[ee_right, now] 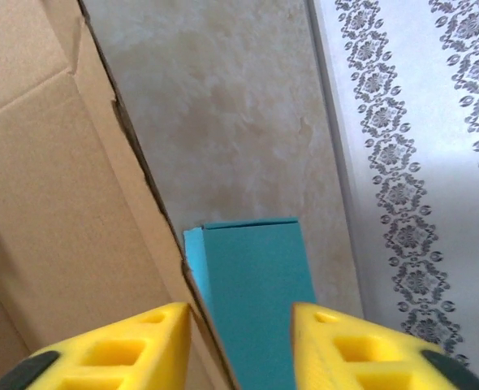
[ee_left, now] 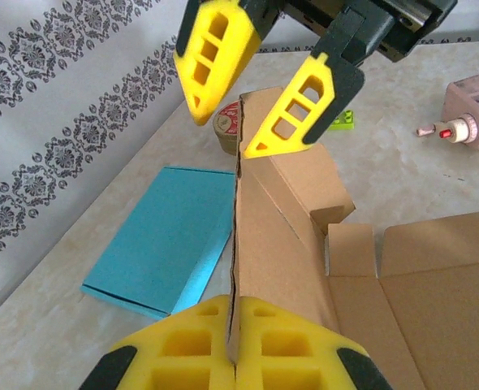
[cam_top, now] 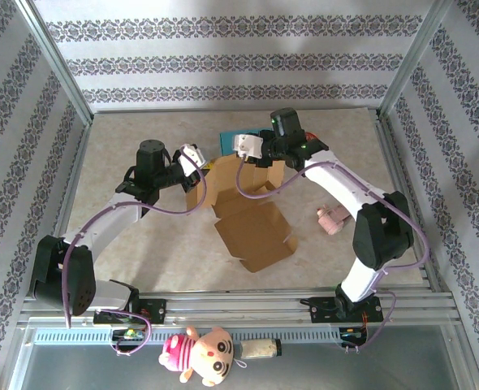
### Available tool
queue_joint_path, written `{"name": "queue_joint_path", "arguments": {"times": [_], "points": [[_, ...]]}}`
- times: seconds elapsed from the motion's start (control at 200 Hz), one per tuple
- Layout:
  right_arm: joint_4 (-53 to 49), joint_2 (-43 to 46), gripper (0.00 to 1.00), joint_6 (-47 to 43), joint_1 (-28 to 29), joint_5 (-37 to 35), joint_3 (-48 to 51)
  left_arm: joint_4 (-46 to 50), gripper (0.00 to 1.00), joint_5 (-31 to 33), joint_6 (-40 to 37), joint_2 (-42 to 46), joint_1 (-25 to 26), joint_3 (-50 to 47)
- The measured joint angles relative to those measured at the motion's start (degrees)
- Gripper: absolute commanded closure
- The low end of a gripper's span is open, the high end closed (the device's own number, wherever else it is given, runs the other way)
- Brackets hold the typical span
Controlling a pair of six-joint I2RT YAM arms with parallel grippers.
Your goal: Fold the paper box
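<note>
Left gripper (ee_left: 235, 307): yellow fingers (ee_left: 174, 349) pressed together, pinching the near end of an upright cardboard wall of the paper box (cam_top: 252, 223). The wall stands on edge between the pads and runs away from the wrist camera.

Right gripper (ee_right: 239, 313): fingers (ee_right: 361, 349) well apart, nothing clamped. The wall's top edge passes between them, close to the left-hand finger in its own wrist view; contact cannot be told. From the left wrist view it hangs over the wall's far end, jaws straddling the top corner.

Box: brown cardboard, mid-table (cam_top: 142, 244), between the two arms. One wall is raised at the far side; the other panels and flaps lie flat toward the near edge.

Around it:
- teal flat box (ee_left: 166, 240) on the table just beside the raised wall
- tape roll (ee_left: 223, 132) behind the wall's far end
- green brick (ee_left: 345, 120) closer to the near edge than the roll
- pink bottle-like item (cam_top: 331, 219) to the right of the box, apart from it
- plush toy (cam_top: 203, 353) at the near rail
</note>
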State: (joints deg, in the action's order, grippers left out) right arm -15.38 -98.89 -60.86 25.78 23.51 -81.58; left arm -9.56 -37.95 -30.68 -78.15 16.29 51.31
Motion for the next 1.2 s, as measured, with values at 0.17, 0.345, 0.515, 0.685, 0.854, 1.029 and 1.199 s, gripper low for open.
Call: {"name": "queue_joint_path", "arguments": {"times": [0.17,0.345,0.515,0.685,0.854,1.029,1.199], "points": [[-1.6,-0.7,0.92,0.1,0.5,0.4,-0.2,0.0,1.0,1.8,-0.4,0.1,0.3,0.0],[-1.3,-0.3,0.92,0.7,2.9,-4.6,0.1,-0.4,0.66,4.3,1.8,0.6,0.3,0.0],[6.4,3.0,0.92,1.1,8.6,-17.4,5.3,-5.6,0.3,9.7,16.3,4.2,2.6,-1.9],[17.0,4.0,0.92,0.1,12.2,-31.2,9.6,-8.3,0.24,20.9,43.1,9.8,3.2,-5.0],[27.7,2.4,0.91,-4.8,14.2,-41.3,15.9,-1.4,0.34,28.8,69.5,10.3,3.2,-3.6],[40.4,-3.8,0.89,-11.3,15.7,-48.3,19.1,-1.2,0.37,29.6,87.1,6.1,3.2,-4.2],[49.2,-7.0,0.89,-14.9,16.4,-51.1,20.9,-4.1,0.4,28.6,95.5,-0.6,2.1,-4.2]]}}
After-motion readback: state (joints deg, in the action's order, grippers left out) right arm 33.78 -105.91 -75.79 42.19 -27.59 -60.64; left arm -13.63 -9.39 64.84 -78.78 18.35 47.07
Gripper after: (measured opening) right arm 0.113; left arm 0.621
